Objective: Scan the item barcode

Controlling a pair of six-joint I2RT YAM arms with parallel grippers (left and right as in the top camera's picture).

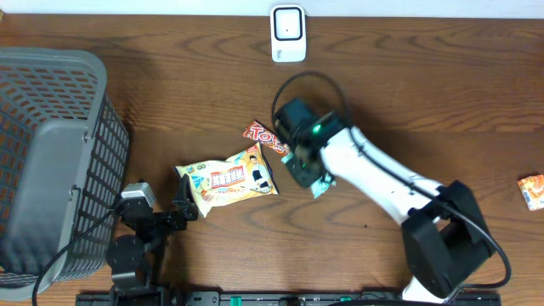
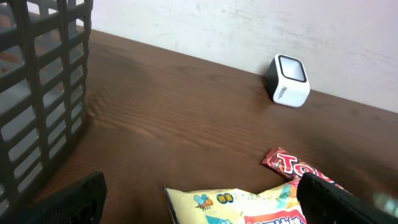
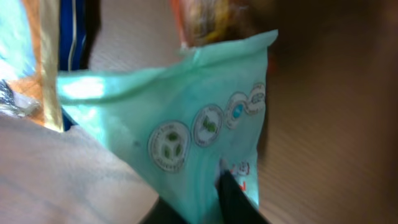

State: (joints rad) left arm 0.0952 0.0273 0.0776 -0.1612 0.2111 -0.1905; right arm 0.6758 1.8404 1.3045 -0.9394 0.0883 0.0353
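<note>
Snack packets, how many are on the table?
4: a yellow bag at centre, a red wrapper beside it, a teal packet at the right gripper, an orange packet at the right edge. The basket could hide more.

A dark brown wooden table (image 1: 170, 93) carries everything. At its left end stands a grey plastic basket (image 1: 106, 161) with lattice walls. Near the middle of the table lies a yellow snack bag (image 1: 228, 178), flat, printed with a cartoon figure and red lettering. Just beyond its upper right corner lies a red candy wrapper (image 1: 262, 136) with white letters, close to the bag or touching it. Well apart, at the table's right edge, an orange packet (image 1: 533, 190) is partly cut off by the frame.
</note>
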